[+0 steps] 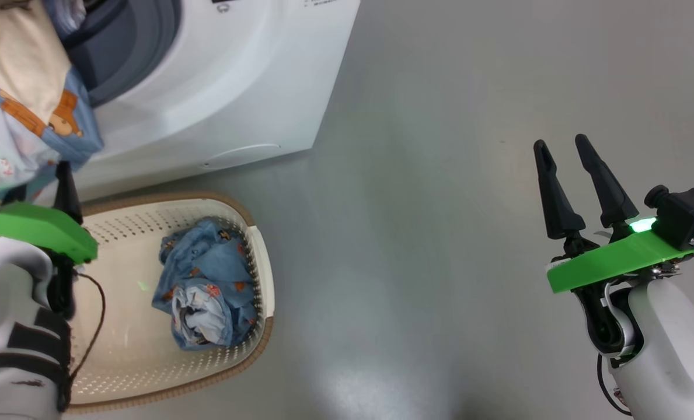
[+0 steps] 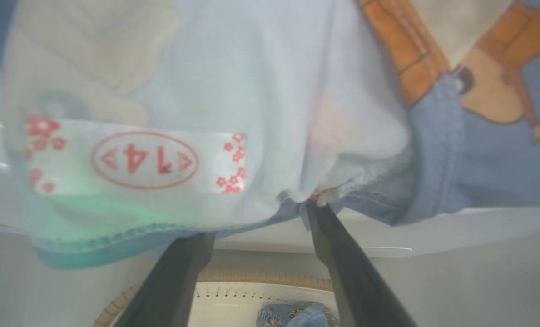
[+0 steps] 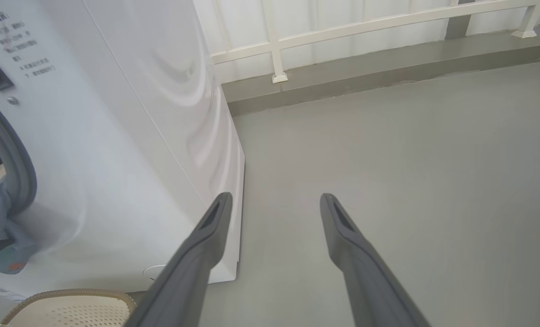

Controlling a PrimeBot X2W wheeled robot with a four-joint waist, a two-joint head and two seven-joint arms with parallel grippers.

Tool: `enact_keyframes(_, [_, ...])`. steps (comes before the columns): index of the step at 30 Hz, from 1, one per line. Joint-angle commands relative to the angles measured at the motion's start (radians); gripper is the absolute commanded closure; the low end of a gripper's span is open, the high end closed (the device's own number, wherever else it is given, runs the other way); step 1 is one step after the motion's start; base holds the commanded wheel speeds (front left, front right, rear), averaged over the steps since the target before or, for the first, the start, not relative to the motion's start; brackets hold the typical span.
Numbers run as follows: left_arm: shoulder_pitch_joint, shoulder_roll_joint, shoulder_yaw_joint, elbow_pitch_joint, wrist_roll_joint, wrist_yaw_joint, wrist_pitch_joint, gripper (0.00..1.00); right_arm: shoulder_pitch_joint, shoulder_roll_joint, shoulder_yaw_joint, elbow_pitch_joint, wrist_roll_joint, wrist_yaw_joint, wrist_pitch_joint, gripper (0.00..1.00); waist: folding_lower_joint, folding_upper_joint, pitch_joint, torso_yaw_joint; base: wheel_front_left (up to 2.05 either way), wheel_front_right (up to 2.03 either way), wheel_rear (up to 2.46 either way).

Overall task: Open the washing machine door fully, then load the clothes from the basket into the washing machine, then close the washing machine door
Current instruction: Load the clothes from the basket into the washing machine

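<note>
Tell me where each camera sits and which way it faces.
Head view: on the head, looking down at the floor, basket, washer; shows left forearm and right gripper.
Left wrist view: on the left wrist, facing the cream garment hanging at the washer's mouth; left fingers spread.
Right wrist view: on the right wrist, facing along the floor past the washer's side; right fingers spread.
Head and left wrist views share the garment and basket.

You see a cream garment (image 1: 20, 64) with orange-brown cartoon print and blue trim, a light blue garment (image 1: 206, 274) dotted with orange prints, a cream-white perforated basket (image 1: 125, 227) rimmed brown, a white washing machine (image 1: 236, 76).
</note>
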Motion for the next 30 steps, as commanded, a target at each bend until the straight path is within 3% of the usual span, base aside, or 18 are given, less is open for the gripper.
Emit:
enact_keyframes(1, [-0.016,0.048,0.021,-0.004,-0.014,-0.003,-0.007,0.0,-0.002,-0.009,0.006,-0.025,-0.009,0.007,-0.008,0.0,-0.0001,-0.0001,0.015,-0.007,0.0,0.0,0.0])
enact_keyframes(14, [-0.054,0.083,0.048,-0.077,-0.018,0.029,-0.022,0.0,-0.004,-0.016,-0.005,-0.037,-0.017,0.007,-0.008,0.0,-0.0001,-0.0001,0.052,-0.013,0.0,0.0,0.0])
enact_keyframes(24, [-0.029,0.064,0.057,-0.099,0.0,0.03,-0.023,0.0,-0.007,-0.018,-0.002,-0.036,-0.026,0.007,-0.008,0.0,-0.0001,-0.0001,0.051,0.004,0.0,0.0,0.0])
enact_keyframes(25, [-0.027,0.06,0.054,-0.088,-0.001,0.027,-0.023,0.44,-0.008,-0.018,0.0,-0.035,-0.026,0.007,-0.008,0.0,-0.0001,-0.0001,0.049,0.006,0.0,0.0,0.0])
enact_keyframes(26, [-0.027,0.056,0.051,-0.077,-0.002,0.023,-0.023,1.0,-0.008,-0.018,0.002,-0.033,-0.025,0.007,-0.008,0.0,-0.0001,-0.0001,0.047,0.007,0.0,0.0,0.0])
enact_keyframes(30, [-0.029,0.048,0.036,-0.038,-0.006,0.009,-0.023,1.0,-0.01,-0.018,0.007,-0.028,-0.023,0.007,-0.008,0.0,-0.0001,-0.0001,0.037,0.012,0.0,0.0,0.0])
